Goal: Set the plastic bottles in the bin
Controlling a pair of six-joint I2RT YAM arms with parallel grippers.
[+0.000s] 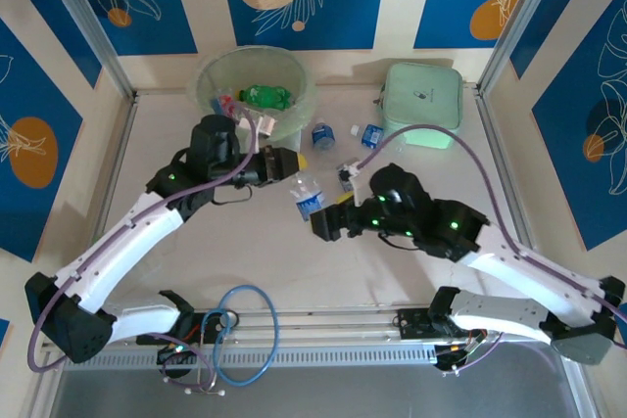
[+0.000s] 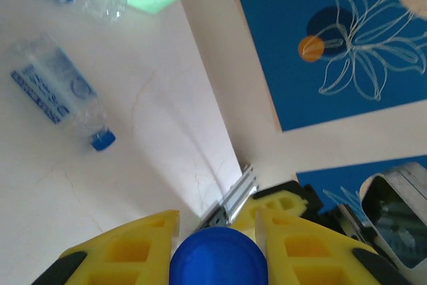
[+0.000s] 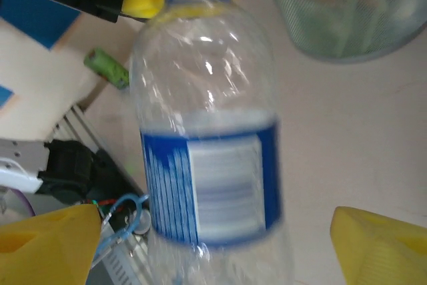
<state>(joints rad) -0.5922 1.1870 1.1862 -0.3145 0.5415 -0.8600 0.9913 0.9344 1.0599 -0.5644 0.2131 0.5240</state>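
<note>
Clamping bottle (image 3: 208,165) by cap (image 2: 218,261): left claw (image 2: 217,217); right claw (image 3: 213,231) wide (bottle between fingers (image 3: 47,248))

Overhead view: bright, even light from above. The pale table (image 1: 245,242) carries only faint, soft shadows beneath my arms (image 1: 127,232). The frame posts (image 1: 88,22) lean outward toward the corners, a wide-angle bend.

Left wrist view: the blue cap (image 2: 219,258) and my yellow fingers (image 2: 133,255) are soft, too close for focus. The tabletop is nearly washed out.

Right wrist view: the clear bottle (image 3: 207,165) is smeared and its label unreadable, with small white glints on its shoulder. The bin (image 3: 340,11) behind is blurred.
</note>
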